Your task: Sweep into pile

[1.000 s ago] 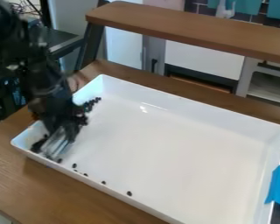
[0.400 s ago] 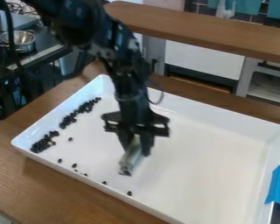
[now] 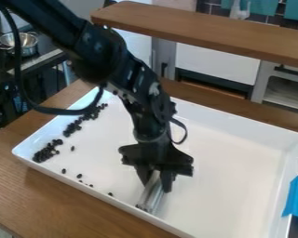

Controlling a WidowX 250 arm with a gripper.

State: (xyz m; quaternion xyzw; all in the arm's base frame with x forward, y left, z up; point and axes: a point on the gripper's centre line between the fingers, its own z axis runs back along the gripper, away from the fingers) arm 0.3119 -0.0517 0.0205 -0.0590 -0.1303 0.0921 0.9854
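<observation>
Your gripper [image 3: 155, 182] is down inside the white tray [image 3: 229, 162], its fingers closed on the silvery sweeping tool [image 3: 152, 197] and parted only by the tool's thickness. You have the tool's lower end low, near the tray wall closest to the camera; against all that white, you can't tell for sure whether it touches the floor or the wall.

Watch that wall. If you push farther toward it, the tool could catch on it and twist in your grip, since you hold it only at the top. If you sweep with the end raised, it may ride over the stray beans [image 3: 79, 175] dotted along that side, and if you go too fast you could flick them wide. Coming in hard at the main cluster of beans [image 3: 47, 150] would likely scatter it, or drive it into the second cluster [image 3: 83, 120] and up the wall.

Your tool's long axis runs down from the fingers, leaning toward the left of the view, its free end pointing at the near wall. The two clusters form a broken line beside the tray's left wall, the line slanting from the near corner up toward the far one. You have most of the beans gathered there, so the strays look like your next job.
</observation>
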